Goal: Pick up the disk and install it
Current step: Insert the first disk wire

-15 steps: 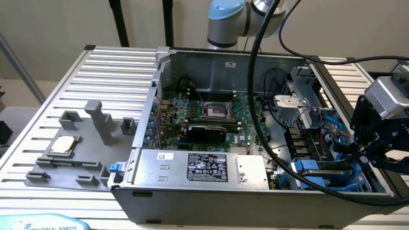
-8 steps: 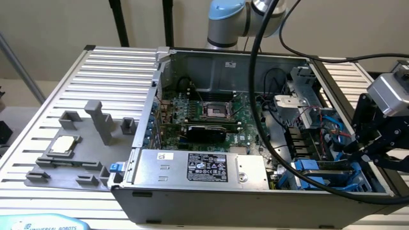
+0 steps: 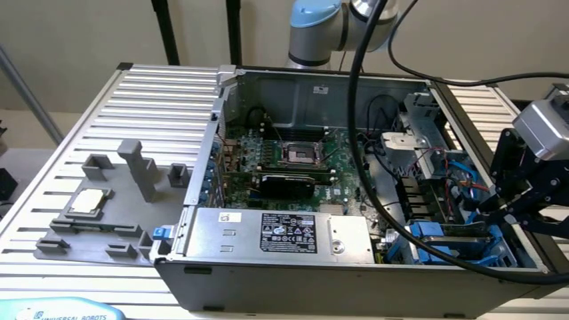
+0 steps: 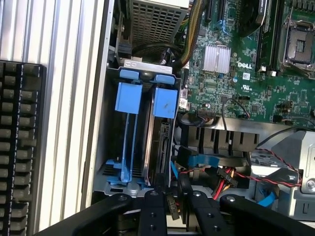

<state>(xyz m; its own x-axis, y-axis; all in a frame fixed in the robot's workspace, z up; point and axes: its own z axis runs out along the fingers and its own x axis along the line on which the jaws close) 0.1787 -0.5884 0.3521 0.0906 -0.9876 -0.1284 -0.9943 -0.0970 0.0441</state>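
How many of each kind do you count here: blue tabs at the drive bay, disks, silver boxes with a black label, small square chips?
blue tabs: 2
disk: 1
silver box with black label: 1
small square chip: 1
Total: 5

Ribbed metal table [image 3: 133, 93] under computer case [image 3: 356, 280], grey fixture [image 3: 116, 200].

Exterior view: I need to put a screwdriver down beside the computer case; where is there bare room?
The ribbed table is bare beyond the grey fixture that holds the small square chip, up to the case wall. Inside the case it is crowded: motherboard, cables, power supply, and the gripper over the blue drive bays.
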